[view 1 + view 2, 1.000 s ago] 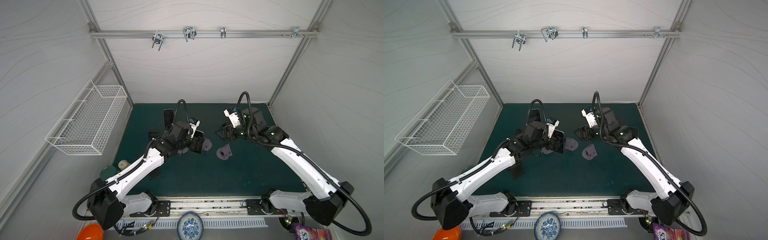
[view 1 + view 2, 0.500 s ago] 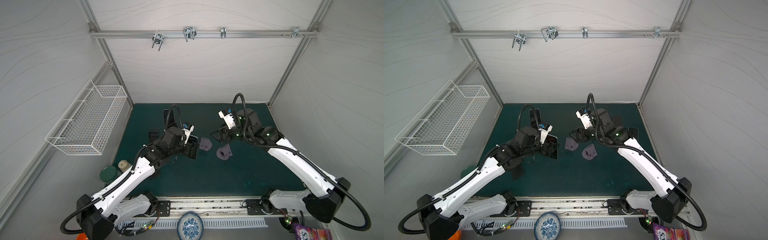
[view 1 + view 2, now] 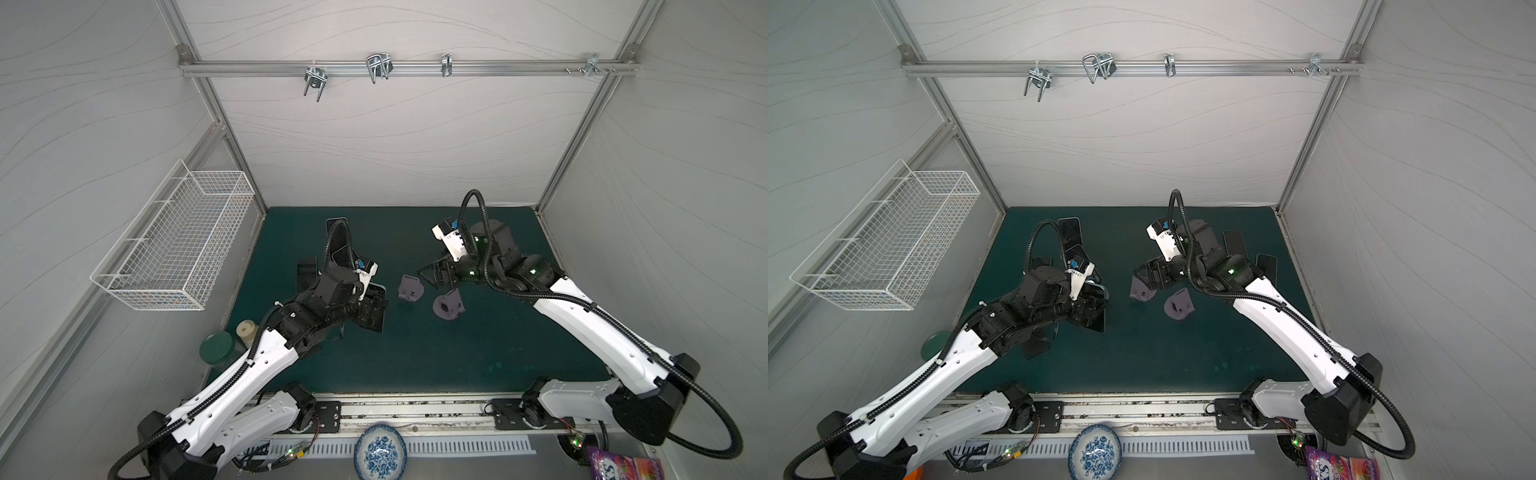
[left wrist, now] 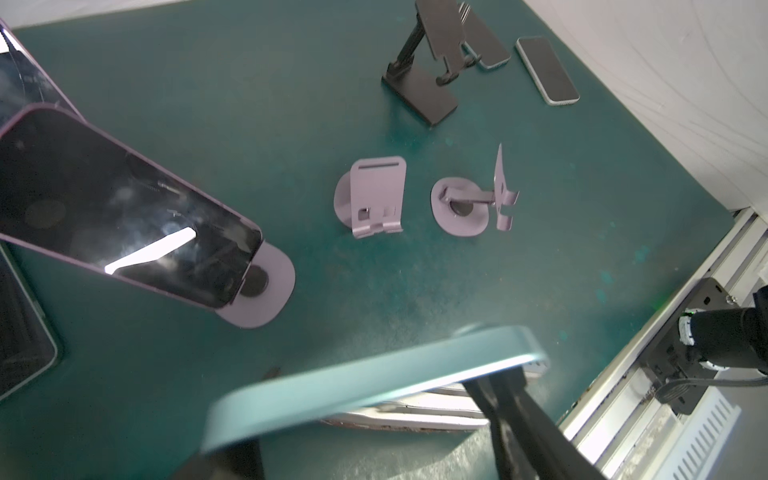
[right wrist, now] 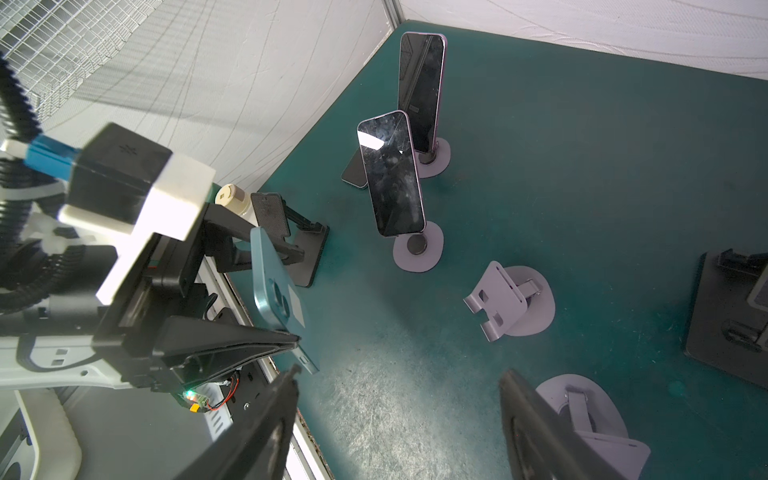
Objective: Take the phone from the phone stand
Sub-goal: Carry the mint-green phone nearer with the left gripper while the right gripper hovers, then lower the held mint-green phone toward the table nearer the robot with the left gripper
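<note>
My left gripper [image 3: 372,309] is shut on a teal phone [image 4: 374,382], holding it in the air above the green mat, clear of every stand. The same phone [image 5: 276,299] shows its camera side in the right wrist view. Two empty purple phone stands [image 3: 410,287] [image 3: 449,305] sit mid-mat, seen also as one stand [image 4: 376,195] and its neighbour [image 4: 461,205]. My right gripper [image 3: 438,276] hovers just behind them, open, with nothing between its fingers [image 5: 257,428].
Two more phones [image 5: 392,174] [image 5: 419,87] lean on purple stands at the back left. A black stand [image 4: 419,91] and flat phones [image 4: 546,70] lie at the back right. A wire basket [image 3: 174,245] hangs on the left wall. A green-lidded jar [image 3: 217,347] stands front left.
My left arm has drawn back to the left and toward the front with the teal phone, away from the purple stand. My right gripper has shifted left, closer to the empty stands.
</note>
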